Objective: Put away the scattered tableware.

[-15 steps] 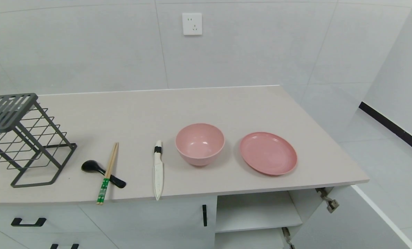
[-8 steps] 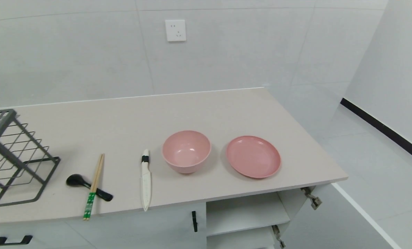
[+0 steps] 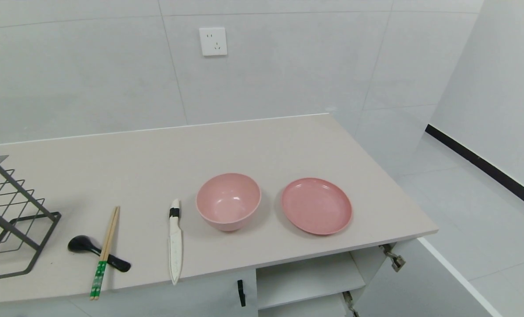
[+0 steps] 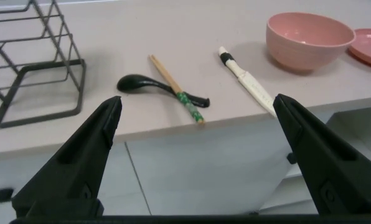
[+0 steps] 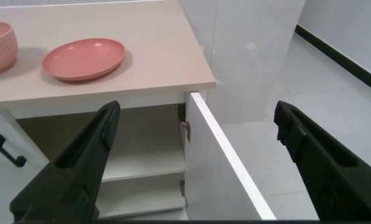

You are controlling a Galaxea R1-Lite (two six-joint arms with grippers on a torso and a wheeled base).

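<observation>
Left gripper (image 4: 196, 102) and right gripper (image 5: 197, 107) gape empty; bowl (image 3: 228, 201), plate (image 3: 316, 205), knife (image 3: 174, 242), chopsticks (image 3: 104, 251), spoon (image 3: 80, 243) lie on the counter (image 3: 156, 158), nothing stowed.

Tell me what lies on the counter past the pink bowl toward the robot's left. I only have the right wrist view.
Observer: A white knife lies beside the bowl, its tip at the front edge of the counter.
Operator: Anything beyond the knife?
Observer: A pair of chopsticks lies across the handle of a black spoon.
Operator: Is there anywhere to put those?
Observer: A dark wire rack stands farther to the robot's left, apart from the spoon.
</observation>
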